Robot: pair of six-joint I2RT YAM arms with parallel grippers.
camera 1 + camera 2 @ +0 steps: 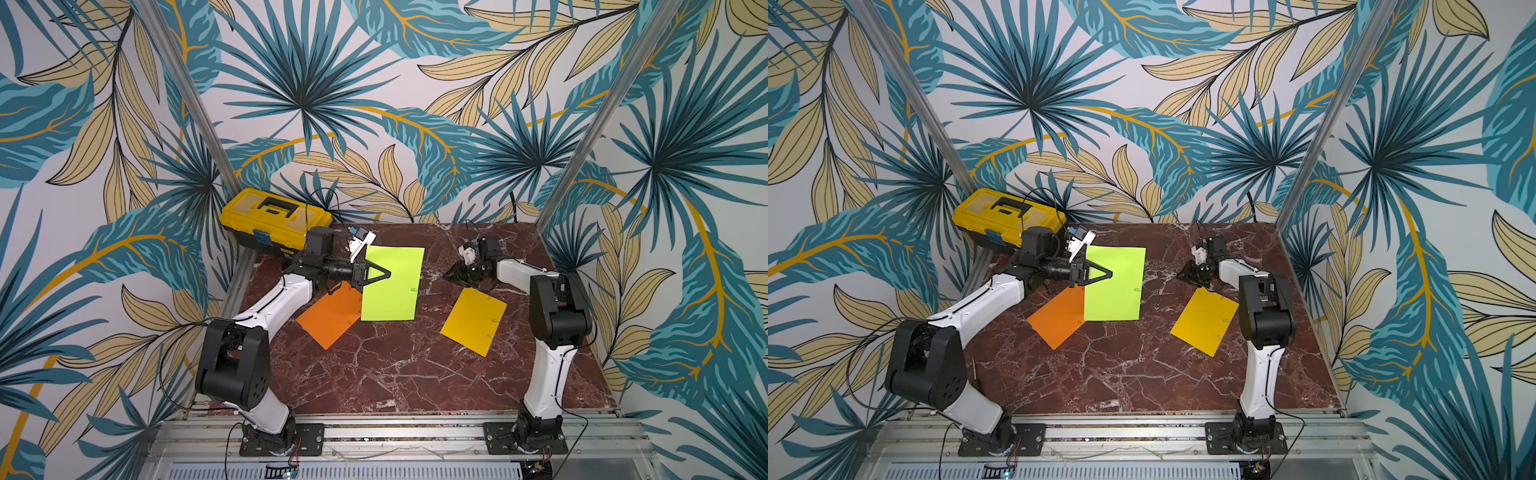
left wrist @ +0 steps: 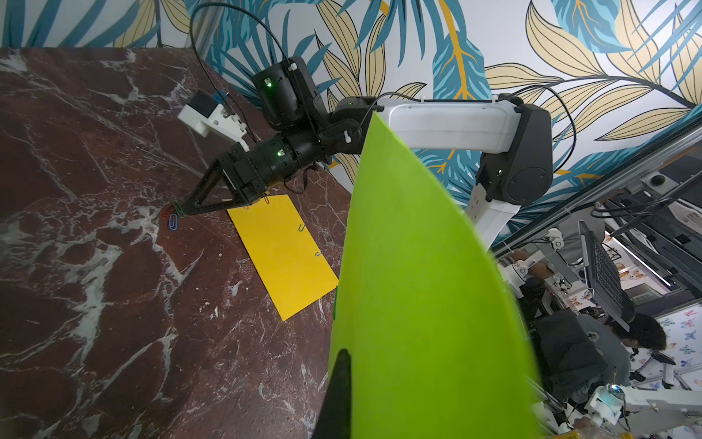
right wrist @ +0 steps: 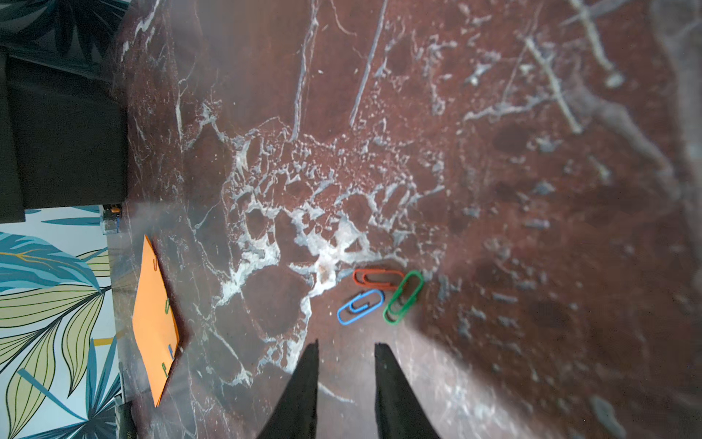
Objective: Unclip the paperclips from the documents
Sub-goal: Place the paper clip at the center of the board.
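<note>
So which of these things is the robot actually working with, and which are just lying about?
In the job: lime green sheet, orange sheet, golden yellow sheet, attached paperclips, loose paperclips.
Just lying about: yellow toolbox.

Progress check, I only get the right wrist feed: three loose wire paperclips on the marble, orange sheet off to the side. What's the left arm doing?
Observer: The left gripper is shut on the lime green paper sheet, which bows upward.
Operator: Any clips on it?
Observer: One wire paperclip, on its edge nearest the right arm.
Operator: Third sheet?
Observer: The golden yellow paper sheet lies flat beside the right arm, with at least two coloured paperclips on one edge.
</note>
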